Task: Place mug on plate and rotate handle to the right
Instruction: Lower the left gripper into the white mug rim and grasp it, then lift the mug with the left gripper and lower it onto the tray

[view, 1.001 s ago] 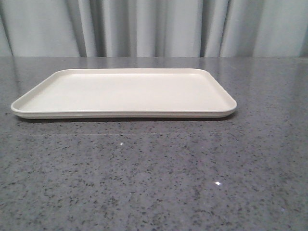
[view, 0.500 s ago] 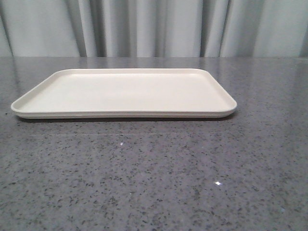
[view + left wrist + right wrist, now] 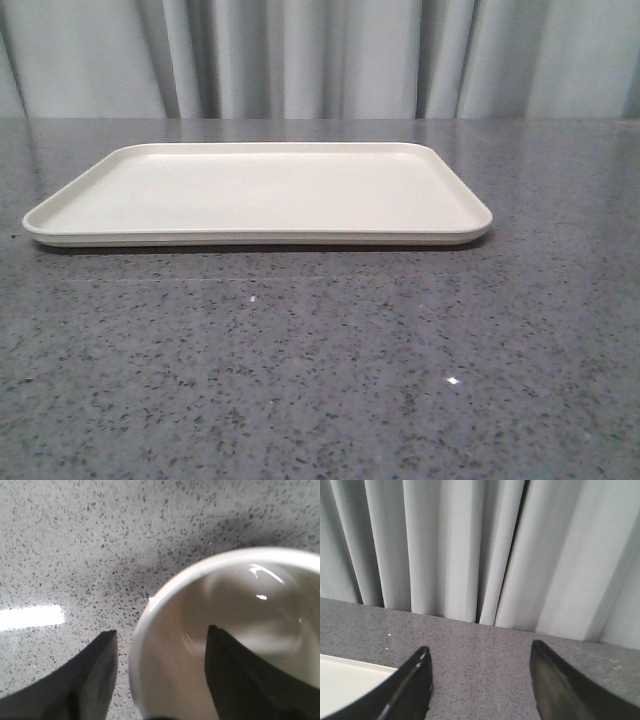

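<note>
- Front view: you see only the plate [image 3: 257,195], bare, lying flat on the grey speckled worktop [image 3: 320,360] in front of the curtain [image 3: 320,55]. It fills the middle of the picture, from about 9 o'clock to 3 o'clock. No mug and no arm are in this view, so you cannot judge from here how far the mug must travel. The low rim is the danger: if the mug comes in too low, its base can catch the rim and tip.
- Left wrist view: the mug [image 3: 235,645] is directly below the left gripper [image 3: 162,672], seen from above. The gripper is spread, with one finger [image 3: 92,680] outside the wall and the other [image 3: 240,680] inside the cup, and the near wall between them. I cannot tell whether the fingers touch it already. The handle is not visible here, so you do not know where it points. If you close on the thin wall off-centre, the smooth mug may twist or slip, and the later turn of the handle will be wrong.
- Right wrist view: the right gripper [image 3: 480,680] is spread and holds nothing, looking at the curtain, with a corner of the plate at about 8 o'clock. It is near the plate, so it may meet the left arm there.
</note>
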Controlling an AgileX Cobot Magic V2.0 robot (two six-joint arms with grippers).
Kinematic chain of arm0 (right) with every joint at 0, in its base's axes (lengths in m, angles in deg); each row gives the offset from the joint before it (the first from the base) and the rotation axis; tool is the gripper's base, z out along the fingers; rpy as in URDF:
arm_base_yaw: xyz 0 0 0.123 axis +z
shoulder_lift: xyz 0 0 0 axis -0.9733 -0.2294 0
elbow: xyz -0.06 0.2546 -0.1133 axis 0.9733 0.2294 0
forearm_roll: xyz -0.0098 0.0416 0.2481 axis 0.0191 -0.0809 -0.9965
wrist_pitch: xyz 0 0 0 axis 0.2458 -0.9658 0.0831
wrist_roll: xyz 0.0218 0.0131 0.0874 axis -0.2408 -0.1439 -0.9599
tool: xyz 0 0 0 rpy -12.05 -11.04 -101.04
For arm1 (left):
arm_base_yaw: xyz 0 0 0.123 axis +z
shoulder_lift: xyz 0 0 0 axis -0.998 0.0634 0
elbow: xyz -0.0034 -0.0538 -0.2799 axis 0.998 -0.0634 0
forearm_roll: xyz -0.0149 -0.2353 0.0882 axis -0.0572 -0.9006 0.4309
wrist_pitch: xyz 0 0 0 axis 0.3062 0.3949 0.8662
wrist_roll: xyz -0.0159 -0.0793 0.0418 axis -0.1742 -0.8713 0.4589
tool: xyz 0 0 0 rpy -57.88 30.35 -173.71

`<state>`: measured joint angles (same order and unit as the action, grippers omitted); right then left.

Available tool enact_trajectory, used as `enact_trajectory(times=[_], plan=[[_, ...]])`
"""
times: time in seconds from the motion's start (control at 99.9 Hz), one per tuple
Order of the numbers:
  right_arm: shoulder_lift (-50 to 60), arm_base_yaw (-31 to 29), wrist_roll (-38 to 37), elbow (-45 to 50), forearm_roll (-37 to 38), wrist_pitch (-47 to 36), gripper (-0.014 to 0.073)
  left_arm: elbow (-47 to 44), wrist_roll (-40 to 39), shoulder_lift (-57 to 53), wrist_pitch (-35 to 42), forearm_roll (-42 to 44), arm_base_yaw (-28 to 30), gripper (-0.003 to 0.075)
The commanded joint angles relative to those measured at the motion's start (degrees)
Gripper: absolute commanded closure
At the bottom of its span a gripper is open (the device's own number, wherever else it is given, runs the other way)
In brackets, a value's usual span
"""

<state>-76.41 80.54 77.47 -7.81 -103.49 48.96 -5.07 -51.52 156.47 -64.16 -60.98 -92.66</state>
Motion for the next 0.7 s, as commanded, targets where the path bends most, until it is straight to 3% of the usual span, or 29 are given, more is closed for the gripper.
enact_trajectory(times=[0.0, 0.07, 0.16, 0.46, 0.691], plan=[[-0.1, 0.2, 0.6, -1.7, 0.1, -4.0, 0.0149, 1.1, 0.1, -0.9, 1.4, 1.5, 0.1, 0.0389], [-0.1, 0.2, 0.6, -1.7, 0.1, -3.9, 0.0149, 1.1, 0.1, -0.9, 2.6, 2.2, 0.1, 0.0521], [-0.1, 0.2, 0.6, -1.7, 0.1, -3.8, 0.0149, 1.1, 0.1, -0.9, 4.1, 2.8, 0.1, 0.0743], [-0.1, 0.2, 0.6, -1.7, 0.1, -3.5, 0.0149, 1.7, 1.4, -0.9, 5.1, 2.7, 0.1, 0.0729], [-0.1, 0.2, 0.6, -1.7, 0.1, -3.5, 0.0149, 5.4, 4.0, -0.9, 5.1, -2.2, 0.1, 0.0729]])
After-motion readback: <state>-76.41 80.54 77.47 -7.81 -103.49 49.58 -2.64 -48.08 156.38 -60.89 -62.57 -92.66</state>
